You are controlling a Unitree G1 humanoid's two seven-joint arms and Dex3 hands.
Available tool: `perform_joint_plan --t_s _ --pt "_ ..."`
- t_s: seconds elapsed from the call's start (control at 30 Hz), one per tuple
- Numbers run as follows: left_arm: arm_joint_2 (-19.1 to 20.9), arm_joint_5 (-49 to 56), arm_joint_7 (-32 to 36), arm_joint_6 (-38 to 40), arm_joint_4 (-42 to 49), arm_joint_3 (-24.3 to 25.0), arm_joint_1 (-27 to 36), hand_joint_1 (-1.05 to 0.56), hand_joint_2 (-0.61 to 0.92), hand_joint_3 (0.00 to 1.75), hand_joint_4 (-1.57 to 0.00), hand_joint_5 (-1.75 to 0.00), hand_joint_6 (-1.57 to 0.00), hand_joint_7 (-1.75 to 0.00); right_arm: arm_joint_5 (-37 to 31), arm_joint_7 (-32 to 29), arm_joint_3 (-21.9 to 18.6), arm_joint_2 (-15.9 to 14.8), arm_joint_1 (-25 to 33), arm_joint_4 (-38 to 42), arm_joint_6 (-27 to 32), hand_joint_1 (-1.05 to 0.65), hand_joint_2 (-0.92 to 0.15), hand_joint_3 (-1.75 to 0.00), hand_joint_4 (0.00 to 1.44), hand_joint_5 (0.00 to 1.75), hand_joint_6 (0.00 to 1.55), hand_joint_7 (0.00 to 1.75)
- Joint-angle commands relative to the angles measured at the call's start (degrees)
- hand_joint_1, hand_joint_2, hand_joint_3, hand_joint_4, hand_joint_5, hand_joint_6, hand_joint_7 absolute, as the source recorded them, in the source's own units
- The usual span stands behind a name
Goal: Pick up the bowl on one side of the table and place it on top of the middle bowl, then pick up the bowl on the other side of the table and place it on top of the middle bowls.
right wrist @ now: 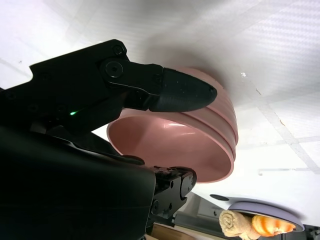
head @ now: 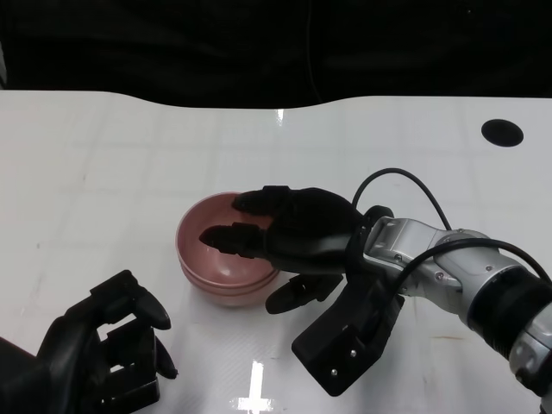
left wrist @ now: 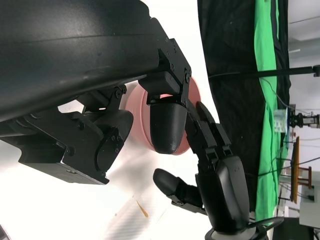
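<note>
Smooth pink bowls (head: 226, 263) nested at table (head: 103, 155) centre.
Glossy black right hand (head: 289, 231) at 3 o'clock is open over the top rim; left hand (head: 103, 349), 7 o'clock, loosely spread, holding nothing.

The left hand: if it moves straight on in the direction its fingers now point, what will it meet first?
Probably the stack of pink bowls. The left hand points up-table toward it, with only bare white table between. The right hand already sits on the stack; depth is unclear.
</note>
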Motion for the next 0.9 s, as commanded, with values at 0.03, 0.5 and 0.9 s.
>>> perform_joint_plan --t_s 0.03,0.5,0.9 --pt "0.16 -0.23 0.13 -0.08 -0.48 0.06 0.53 0.12 0.65 1.25 -0.66 -1.75 -0.6 -1.75 -0.08 -0.8 0.27 -0.64 0.26 -0.49 -0.07 -1.05 -0.92 -0.83 0.0 0.0 0.0 0.0" --pt "0.94 -0.34 -0.8 -1.09 0.59 0.31 0.04 0.17 0.69 1.24 -0.74 -1.75 -0.61 -1.75 4.17 -1.8 -4.45 -8.66 4.57 -9.51 -3.69 -1.0 -0.92 -0.71 0.0 0.0 0.0 0.0" --pt "1.65 -0.97 -1.72 -1.75 1.38 1.33 -0.27 0.18 0.68 1.28 -0.77 -1.75 -0.63 -1.75 26.46 -4.27 -21.8 -13.47 21.16 -16.91 -18.26 -0.29 -0.92 -0.11 0.81 0.2 0.61 0.09"
